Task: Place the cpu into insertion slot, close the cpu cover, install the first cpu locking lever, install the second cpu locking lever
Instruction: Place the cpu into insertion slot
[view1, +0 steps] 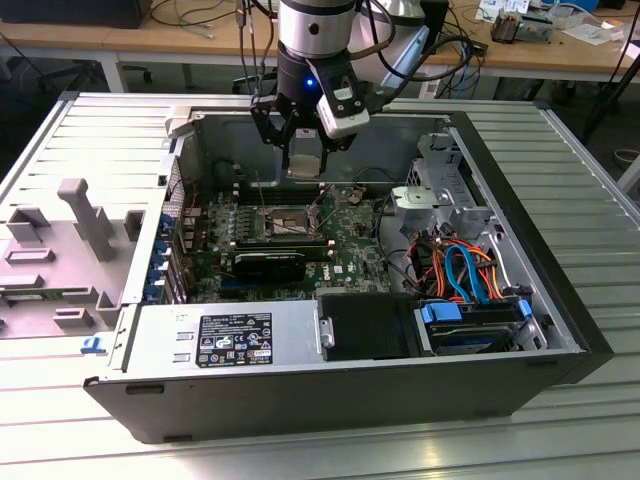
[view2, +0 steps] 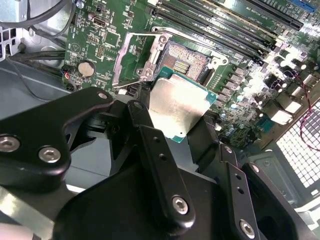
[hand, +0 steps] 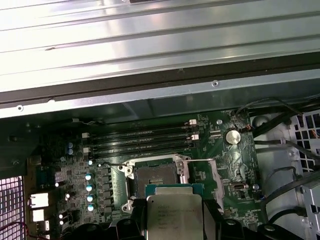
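Ribbed aluminium makes the counter (view1: 580, 200), and on it an open computer case (view1: 120, 160) lies on its side. Along the case edge closest to the exterior camera sits a grey power supply (view1: 170, 345) with a black-and-white label (view1: 235, 340); its print is too small to tell. Orange and blue cables (view1: 462, 268) fill the corner at the exterior view's right. The green motherboard (view1: 350, 262) covers the case floor, with long black memory slots (hand: 140, 140) beside the insertion slot (hand: 155, 175). The cpu cover (view2: 121, 62) is swung open to one side, so the slot's dark centre lies bare. The gripper (view1: 303, 158) hangs over the board, its jaws closed on two opposite edges of the cpu (view2: 177, 107). The chip is in the air near the slot, not seated; the faint writing on its top cannot be read.
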